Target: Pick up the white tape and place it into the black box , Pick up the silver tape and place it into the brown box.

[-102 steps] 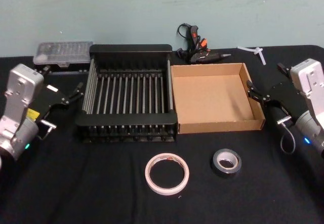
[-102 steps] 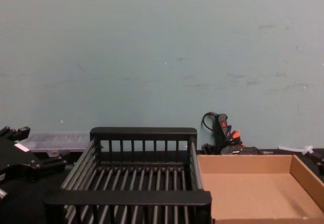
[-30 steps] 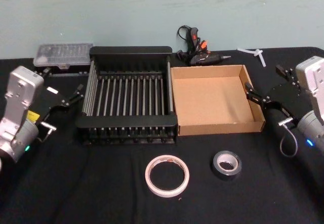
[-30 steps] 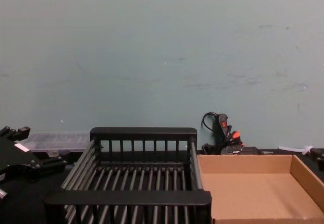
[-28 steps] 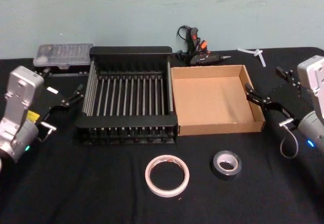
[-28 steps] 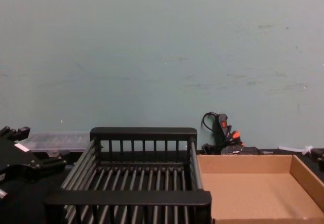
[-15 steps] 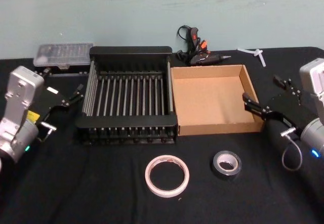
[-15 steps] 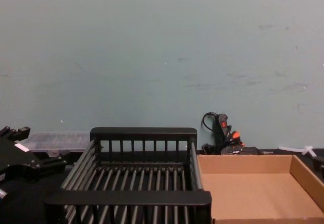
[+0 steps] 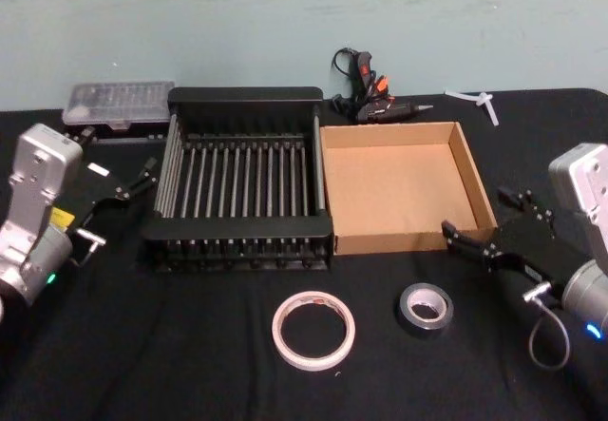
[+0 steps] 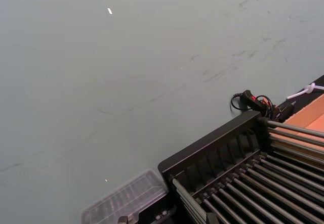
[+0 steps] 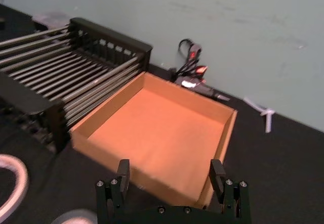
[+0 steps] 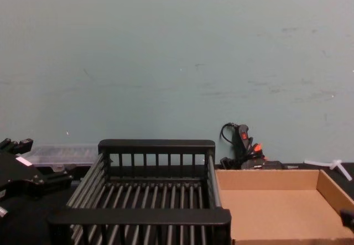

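Open tablecloth (image 9: 190,345) surrounds the silver tape (image 9: 425,306) except at 9 o'clock, where the white tape (image 9: 313,328) lies. The brown box (image 9: 403,242) wall stands at 12 o'clock.

Right black two-finger gripper (image 9: 483,220) low at right, fingers spread wide. Left black gripper (image 9: 119,168) parked far left, seemingly parted.

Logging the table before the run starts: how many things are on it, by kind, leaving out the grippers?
Tape rolls: 2, the white tape and the silver tape
Boxes: 2, the black box and the brown box
Clear plastic case: 1
Glue gun: 1
White plastic piece: 1
Total: 7
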